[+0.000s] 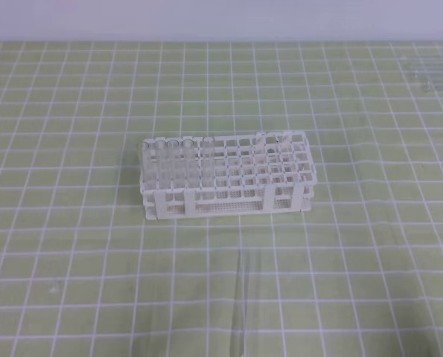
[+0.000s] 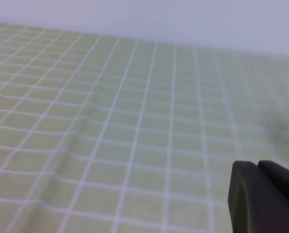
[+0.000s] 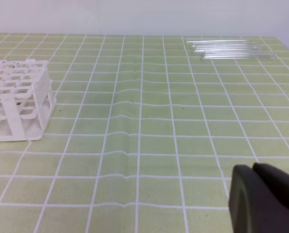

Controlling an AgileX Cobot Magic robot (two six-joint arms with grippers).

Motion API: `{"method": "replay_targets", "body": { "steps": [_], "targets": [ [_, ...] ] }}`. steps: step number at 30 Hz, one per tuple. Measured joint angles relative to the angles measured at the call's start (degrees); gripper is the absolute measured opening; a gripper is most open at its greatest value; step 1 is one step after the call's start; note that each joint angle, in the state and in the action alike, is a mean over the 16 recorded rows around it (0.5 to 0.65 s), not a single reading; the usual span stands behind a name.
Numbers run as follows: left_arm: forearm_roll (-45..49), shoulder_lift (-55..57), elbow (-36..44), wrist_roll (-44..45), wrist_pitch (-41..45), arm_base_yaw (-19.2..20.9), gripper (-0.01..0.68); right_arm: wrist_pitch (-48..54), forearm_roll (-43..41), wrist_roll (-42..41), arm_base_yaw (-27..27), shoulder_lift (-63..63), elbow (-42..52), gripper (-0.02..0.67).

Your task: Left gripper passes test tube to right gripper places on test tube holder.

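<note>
1. Exterior high view: we see the tube (image 1: 240, 305) lying on the worktop (image 1: 72, 245) in front of the rack (image 1: 228, 186).
2. Both grippers, left (image 2: 261, 194) and right (image 3: 261, 194), are closed and empty.
3. We judge it light, slick and fragile; grasp mid-length, gently.

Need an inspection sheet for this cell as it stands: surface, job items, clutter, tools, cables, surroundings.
Surface: green cloth with white grid, slightly rippled in the right wrist view.
Job's things: test tube holder upright mid-table, several clear tubes standing along its far row, mostly at the left end. One loose test tube lying on the cloth in front of it. Spare tubes lying in a bunch at the far right.
Clutter: nothing seen.
Tools: left tool shut, holding nothing; right tool shut, holding nothing. Neither shows in the high view.
Cables: nothing seen.
Surroundings: plain pale wall behind the table.
</note>
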Motion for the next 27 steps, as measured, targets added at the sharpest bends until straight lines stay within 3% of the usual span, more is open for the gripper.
{"method": "replay_targets", "body": {
  "steps": [8,18,27],
  "targets": [
    [-5.7,0.3,-0.1,-2.0,-5.6,0.0,-0.002,0.0,0.0,0.0,0.0,0.0,0.0,-0.018],
    [-5.9,0.1,-0.1,-3.2,-15.2,0.0,-0.002,0.0,0.0,0.0,0.0,0.0,0.0,-0.018],
    [-7.5,0.3,-0.2,-14.7,-28.0,0.0,-0.002,0.0,0.0,0.0,0.0,0.0,0.0,-0.018]
  ]
}}
